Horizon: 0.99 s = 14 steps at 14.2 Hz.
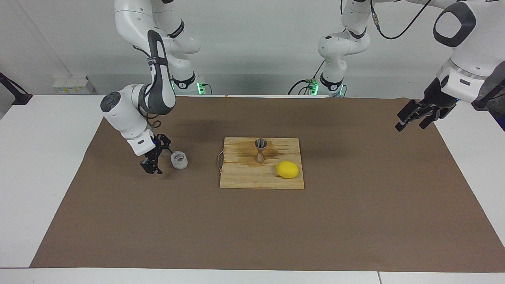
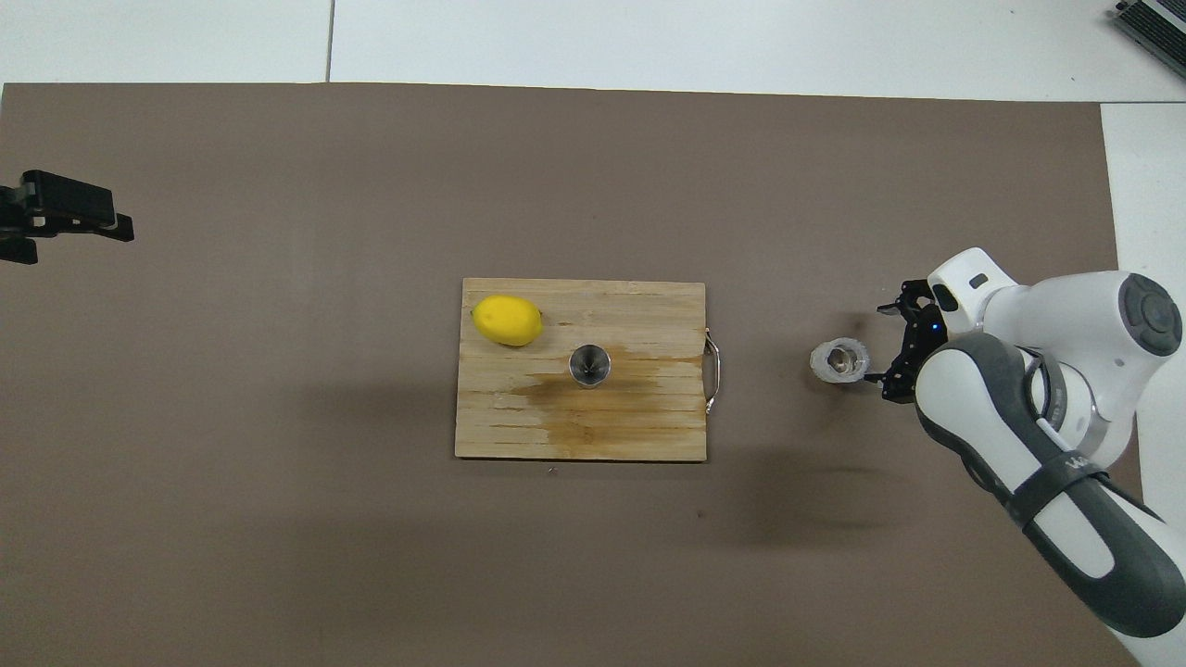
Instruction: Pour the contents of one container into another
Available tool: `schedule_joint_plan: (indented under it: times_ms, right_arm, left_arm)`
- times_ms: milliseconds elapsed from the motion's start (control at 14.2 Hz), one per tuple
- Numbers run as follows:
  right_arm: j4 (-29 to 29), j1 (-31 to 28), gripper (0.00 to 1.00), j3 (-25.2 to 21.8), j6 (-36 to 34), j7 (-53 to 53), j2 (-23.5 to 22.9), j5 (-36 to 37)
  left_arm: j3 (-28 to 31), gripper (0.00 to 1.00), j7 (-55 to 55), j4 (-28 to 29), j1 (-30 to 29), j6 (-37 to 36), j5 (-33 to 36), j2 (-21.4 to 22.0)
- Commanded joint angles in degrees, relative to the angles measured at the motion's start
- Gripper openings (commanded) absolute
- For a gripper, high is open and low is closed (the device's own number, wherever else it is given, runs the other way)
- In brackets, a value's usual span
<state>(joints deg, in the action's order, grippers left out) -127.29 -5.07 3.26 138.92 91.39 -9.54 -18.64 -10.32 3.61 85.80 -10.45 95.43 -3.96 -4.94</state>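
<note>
Right claw (image 1: 154, 159) low over the brown mat (image 1: 252, 228), just beside the clear cup (image 1: 179, 160), on the side of the cup toward the right arm's end of the tabletop (image 1: 35, 165). Fingers stand apart, one nearer the robots than the cup's middle, one farther. The cup is not between them; from the facing view a fingertip looks very close to the cup wall, but contact cannot be told. In the overhead view the same claw (image 2: 891, 347) shows as dark fingers next to the cup (image 2: 839, 361), not covered by the white wrist.

The cup sits upright on the mat, off the wooden board (image 1: 240, 179), beside the board's metal handle (image 1: 219, 161). Something reddish shows inside it.

The steel jigger (image 1: 260, 150) stands upright on the board, on the half nearer the robots, within a darker stained patch of wood. The overhead view looks straight down into its open top (image 2: 589, 363). A lemon (image 1: 287, 169) lies on the same board, near the jigger, farther from the robots and toward the left arm's end; not touching it.

Left claw (image 1: 417, 115) raised in the air over the mat's edge at the left arm's end, well apart from the board. Fingers apart, nothing between them. Only its tips show at the edge of the overhead view (image 2: 57, 222).
</note>
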Motion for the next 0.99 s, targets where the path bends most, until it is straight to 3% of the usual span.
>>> schedule_joint_plan:
  times_ms: [0,282,564,917]
  right_arm:
    - [-3.2,0.8,1.00,0.2,3.8,3.6,1.0,-3.2]
    - [-3.2,0.9,1.00,0.2,3.6,5.5,0.3,-8.1]
    - [-3.5,2.1,1.00,0.2,3.5,7.0,0.0,-11.0]
    - [-4.2,3.0,1.00,0.2,3.6,7.2,0.1,-11.0]
  left_arm:
    - [-0.2,1.00,-2.1,-0.2,4.5,-2.1,6.7,1.6]
    - [-0.6,1.00,-5.7,2.7,6.0,-5.3,3.4,2.7]
    - [-0.3,1.00,-5.8,12.2,5.6,2.1,3.1,9.9]
    - [-0.1,1.00,-5.5,8.1,5.4,-4.9,3.3,9.7]
